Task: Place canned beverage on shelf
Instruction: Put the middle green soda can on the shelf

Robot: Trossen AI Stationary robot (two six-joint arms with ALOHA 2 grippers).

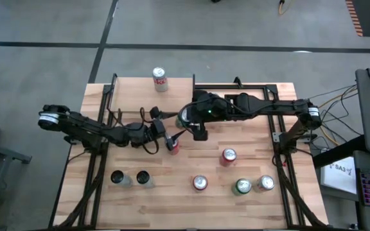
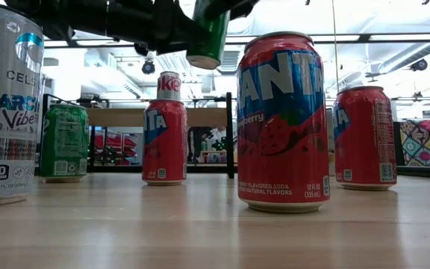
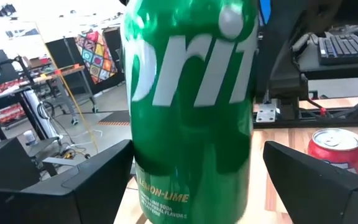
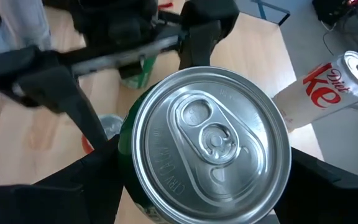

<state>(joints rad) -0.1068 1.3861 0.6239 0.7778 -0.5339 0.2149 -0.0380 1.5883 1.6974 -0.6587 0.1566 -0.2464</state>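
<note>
The task is partway done: the green can [image 1: 185, 117] is off the table [image 1: 255, 205] and in the air over its middle, not yet on the shelf [image 1: 133, 96], which lies toward eleven o'clock from the can. The right gripper [image 1: 193, 120] is clamped on the can's sides just under the rim. The left gripper [image 3: 197, 180] faces the can from about eight o'clock; its fingers stand apart, with a gap showing on each side of the can, so it seems to carry none of the weight. What is left, by my reckoning, is to carry the can across to the shelf, set it down upright and let go. One white cola can [image 1: 160, 78] stands at the shelf's twelve o'clock edge, so there is bare board nearer the arms. The green can is a smooth, glossy metal cylinder with white lettering and a bright silver lid with an unopened pull tab. The shelf is a pale plain-wood board edged by thin black metal posts; the table is striped wooden planks.
</note>
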